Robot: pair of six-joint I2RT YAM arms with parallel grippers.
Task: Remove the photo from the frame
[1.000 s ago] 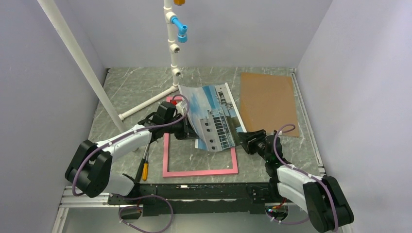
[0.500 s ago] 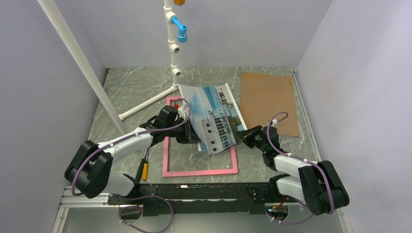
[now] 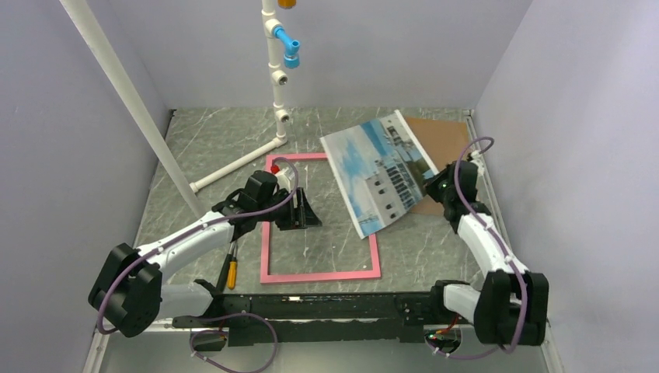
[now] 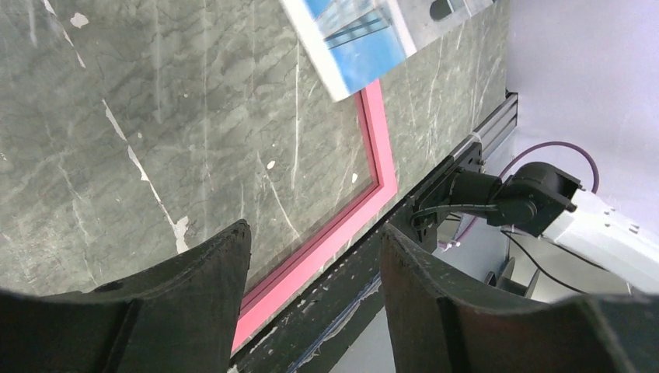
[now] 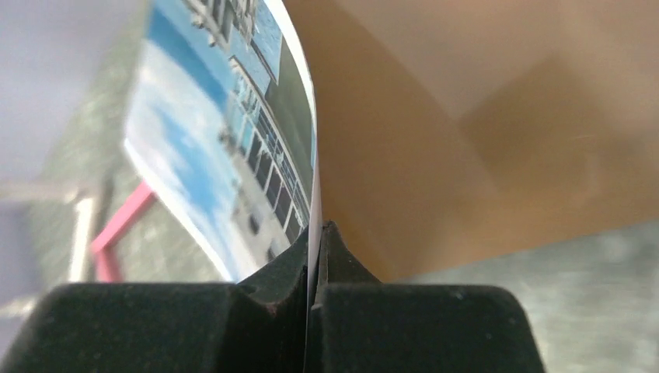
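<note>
The photo (image 3: 379, 175), a building against blue sky with a white border, hangs tilted in the air over the frame's right side and the cardboard. My right gripper (image 3: 437, 186) is shut on its right edge. In the right wrist view the thin print (image 5: 233, 140) stands pinched between the jaws of that gripper (image 5: 317, 233). The pink frame (image 3: 319, 274) lies flat on the marble table with bare table showing inside it. My left gripper (image 3: 307, 211) is open over the frame's left part, holding nothing. Its wrist view shows this gripper (image 4: 315, 233) above the frame's bar (image 4: 374, 148) and a corner of the photo (image 4: 365, 39).
A brown cardboard backing board (image 3: 449, 140) lies at the back right, partly under the photo. A white pipe stand (image 3: 277, 78) with a blue fitting rises at the back centre. A long white pole (image 3: 124, 93) leans on the left. An orange-handled screwdriver (image 3: 231, 268) lies left of the frame.
My right gripper closed on the photo and carried it up and to the right, off the frame. My left gripper let go of the photo and opened, staying over the frame.
</note>
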